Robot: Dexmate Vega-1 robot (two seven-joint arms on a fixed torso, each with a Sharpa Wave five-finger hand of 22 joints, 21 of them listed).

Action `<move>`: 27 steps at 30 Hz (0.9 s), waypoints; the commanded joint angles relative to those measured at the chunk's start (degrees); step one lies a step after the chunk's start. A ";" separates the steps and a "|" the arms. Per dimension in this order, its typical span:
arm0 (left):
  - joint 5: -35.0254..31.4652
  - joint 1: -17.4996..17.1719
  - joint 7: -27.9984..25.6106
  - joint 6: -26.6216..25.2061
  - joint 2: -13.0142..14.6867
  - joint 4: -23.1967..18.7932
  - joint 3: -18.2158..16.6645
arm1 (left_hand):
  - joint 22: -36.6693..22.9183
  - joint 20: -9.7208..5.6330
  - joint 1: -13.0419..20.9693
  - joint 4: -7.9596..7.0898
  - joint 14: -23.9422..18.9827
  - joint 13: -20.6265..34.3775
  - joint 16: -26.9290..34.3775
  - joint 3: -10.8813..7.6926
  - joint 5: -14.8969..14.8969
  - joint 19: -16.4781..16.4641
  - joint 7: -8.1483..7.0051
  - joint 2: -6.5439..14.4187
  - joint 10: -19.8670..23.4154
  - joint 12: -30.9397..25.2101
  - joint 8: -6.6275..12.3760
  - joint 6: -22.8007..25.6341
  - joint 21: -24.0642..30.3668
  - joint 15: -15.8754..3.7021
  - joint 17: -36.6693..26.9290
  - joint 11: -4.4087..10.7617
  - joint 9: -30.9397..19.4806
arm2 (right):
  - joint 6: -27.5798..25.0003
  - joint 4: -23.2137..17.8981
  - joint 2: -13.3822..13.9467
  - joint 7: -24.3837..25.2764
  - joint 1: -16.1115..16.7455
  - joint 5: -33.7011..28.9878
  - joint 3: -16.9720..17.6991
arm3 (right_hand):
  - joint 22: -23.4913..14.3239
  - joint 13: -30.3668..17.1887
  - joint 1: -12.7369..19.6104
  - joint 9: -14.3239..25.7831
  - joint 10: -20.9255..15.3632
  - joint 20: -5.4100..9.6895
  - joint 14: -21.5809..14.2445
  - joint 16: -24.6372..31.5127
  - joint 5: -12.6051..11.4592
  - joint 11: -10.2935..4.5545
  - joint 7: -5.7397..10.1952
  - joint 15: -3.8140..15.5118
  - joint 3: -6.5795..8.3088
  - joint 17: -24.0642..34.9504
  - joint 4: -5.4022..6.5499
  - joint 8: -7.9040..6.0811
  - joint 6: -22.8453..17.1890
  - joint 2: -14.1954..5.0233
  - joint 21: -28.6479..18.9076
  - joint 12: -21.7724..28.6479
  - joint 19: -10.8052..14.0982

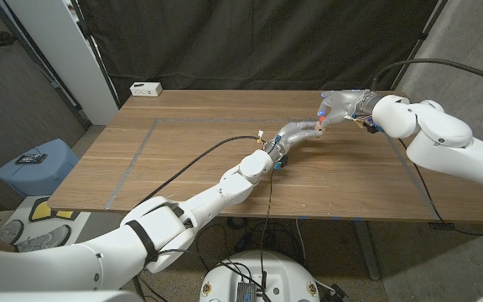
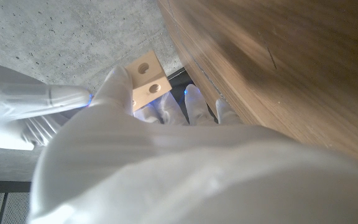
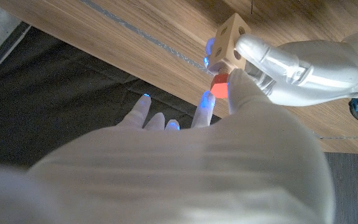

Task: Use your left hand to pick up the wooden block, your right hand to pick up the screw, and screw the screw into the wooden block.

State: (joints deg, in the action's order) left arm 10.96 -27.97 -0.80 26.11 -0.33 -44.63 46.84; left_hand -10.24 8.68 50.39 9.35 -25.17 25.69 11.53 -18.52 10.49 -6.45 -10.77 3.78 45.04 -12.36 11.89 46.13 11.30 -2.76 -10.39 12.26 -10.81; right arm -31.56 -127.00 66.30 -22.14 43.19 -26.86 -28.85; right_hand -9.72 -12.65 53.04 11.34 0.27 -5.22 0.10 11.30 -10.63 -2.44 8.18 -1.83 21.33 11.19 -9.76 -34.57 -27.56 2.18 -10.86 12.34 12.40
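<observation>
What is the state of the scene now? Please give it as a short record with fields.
left hand: the left hand holds the wooden block above the table
right hand: the right hand pinches the screw, which has a red head
contact: the screw's red head sits against the block; whether it is in a hole cannot be told
block: light wood, with round holes in its faces
other: a small white box lies at the table's far left corner

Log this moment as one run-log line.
left hand: holds pale wooden block with holes | right hand: pinches red-headed screw against block | stage: screwing in, above wooden table
</observation>
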 commanded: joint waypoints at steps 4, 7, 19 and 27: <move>0.01 -0.38 0.02 -0.35 0.25 -0.73 0.02 | -0.19 -0.18 1.65 0.52 -0.38 0.14 0.30 -0.45 0.55 0.11 -0.42 0.12 1.24 -0.53 0.70 1.83 0.32 -3.62 -0.10 0.14 -0.28 | -0.42 -0.18 0.05 0.99 0.93 -0.11 0.65 | -0.13 -0.31 0.35 0.39 -1.06 -0.07 -0.71 0.61 0.18 0.07 0.24 0.31 0.17 0.07 0.51 -0.89 -1.94 -0.02 -0.54 0.57 0.82; 0.03 -0.38 0.10 -0.38 0.27 -0.75 0.02 | -0.19 -0.22 2.21 0.65 -0.35 0.15 0.29 -0.57 0.54 0.11 -0.27 0.04 1.46 -0.55 0.88 2.33 0.31 -3.69 -0.09 0.14 -0.27 | -0.51 -0.27 0.15 1.39 1.25 -0.04 0.87 | -0.13 -0.31 0.16 0.46 -1.29 -0.09 -0.92 0.69 0.25 -0.02 0.23 0.38 0.08 0.11 0.67 -1.21 -2.76 -0.03 -0.57 0.63 1.02; -0.07 -0.43 -0.01 -0.45 0.24 -0.82 0.09 | -0.19 -0.19 2.71 0.50 -0.26 0.17 0.32 -0.59 0.47 0.21 -0.19 -0.02 1.64 -0.49 0.89 2.49 0.28 -3.71 -0.15 0.11 -0.26 | -0.78 -0.34 0.29 3.01 2.34 0.38 1.46 | -0.13 -0.29 -0.15 0.74 -2.84 -0.20 -1.89 0.97 0.38 -0.45 -0.09 0.93 -0.15 0.22 0.95 -2.36 -5.57 -0.18 -0.71 1.08 2.00; -0.18 -0.47 -0.18 -0.52 0.23 -0.94 0.14 | -0.19 -0.21 3.34 0.52 -0.26 0.21 0.35 -0.69 0.42 0.26 -0.15 -0.08 1.98 -0.53 1.00 2.90 0.26 -3.88 -0.16 0.15 -0.26 | -0.74 -0.31 0.41 3.31 2.50 0.51 1.42 | -0.13 -0.27 -0.32 0.84 -3.32 -0.10 -2.35 1.09 0.39 -0.44 0.01 1.00 -0.27 0.27 1.06 -2.99 -7.06 -0.26 -0.72 1.17 2.36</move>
State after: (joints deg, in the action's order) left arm 10.93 -28.34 -0.78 25.71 -0.11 -45.40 46.88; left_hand -10.24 8.69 52.95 9.89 -25.17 25.66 11.53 -18.93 10.81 -6.45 -10.17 3.49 46.35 -12.78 12.55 47.17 11.30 -2.76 -10.40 12.36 -10.77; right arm -32.20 -127.26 66.54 -19.55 45.20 -26.64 -27.61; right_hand -9.72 -12.65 53.03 11.87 -2.52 -5.26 -1.75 12.09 -10.37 -3.00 8.09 -1.02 20.88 11.35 -8.91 -37.18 -34.00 2.17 -11.30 13.15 14.20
